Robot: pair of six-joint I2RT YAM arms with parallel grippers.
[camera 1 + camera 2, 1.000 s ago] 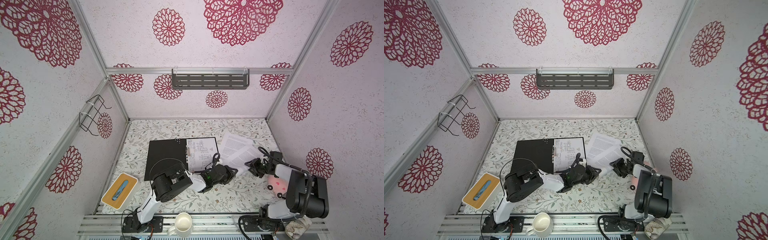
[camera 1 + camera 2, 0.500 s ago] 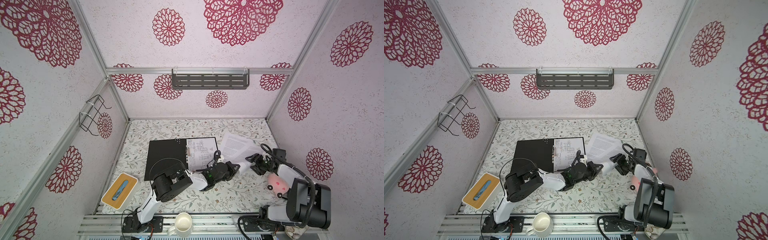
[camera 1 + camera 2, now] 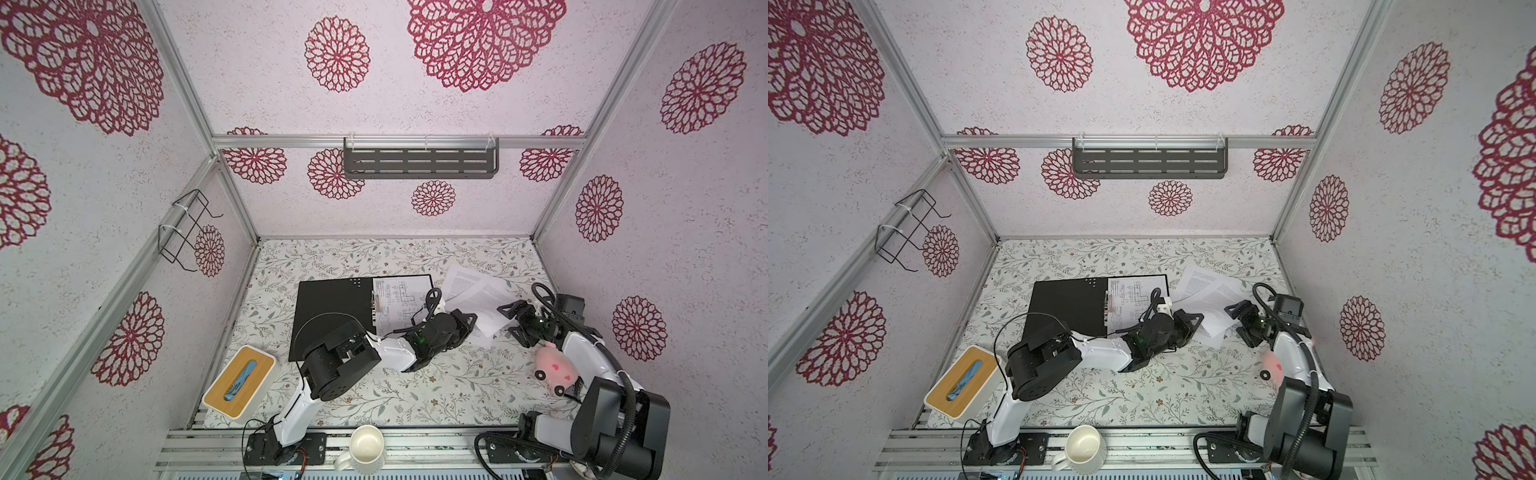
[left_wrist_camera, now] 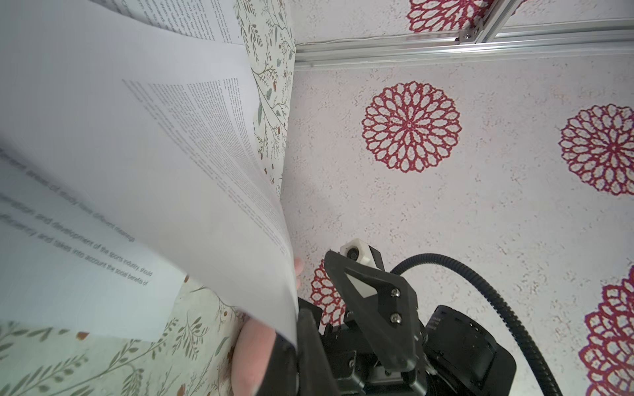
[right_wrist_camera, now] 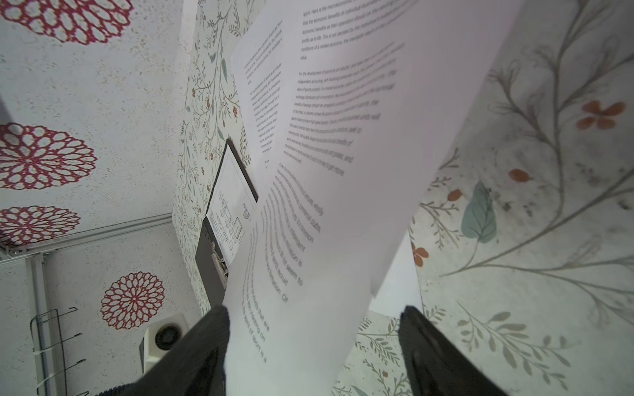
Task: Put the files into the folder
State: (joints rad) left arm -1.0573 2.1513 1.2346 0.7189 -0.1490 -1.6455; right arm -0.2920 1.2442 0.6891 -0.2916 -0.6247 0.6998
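Left gripper (image 3: 467,330), lower centre of both top views: jaws pressed together on the near left edge of the lifted text sheet (image 3: 494,307). Its own fingers show at the paper's edge in the left wrist view, where that sheet bows up off the table (image 3: 415,386).

Right gripper (image 3: 514,323), just right of the same sheet: fingers (image 5: 206,346) spread wide. The sheet's near short end passes between them, not pinched.

Lifted text sheet: curved, long axis running up the frame from the grippers toward the back wall, skewed to the right.

Lower text sheet (image 3: 459,280): flat beneath it, also lengthwise up the frame but fanned out of line. Its far corner pokes out toward the upper left.

Folder (image 3: 332,316), centre frame, left of both text sheets: open, black inside up, spread running left to right. Metal clip (image 3: 376,307) sits along the middle.

Drawing sheet (image 3: 401,299): lies on the folder's right half, long axis up the frame, square to the folder, one long edge at the clip.
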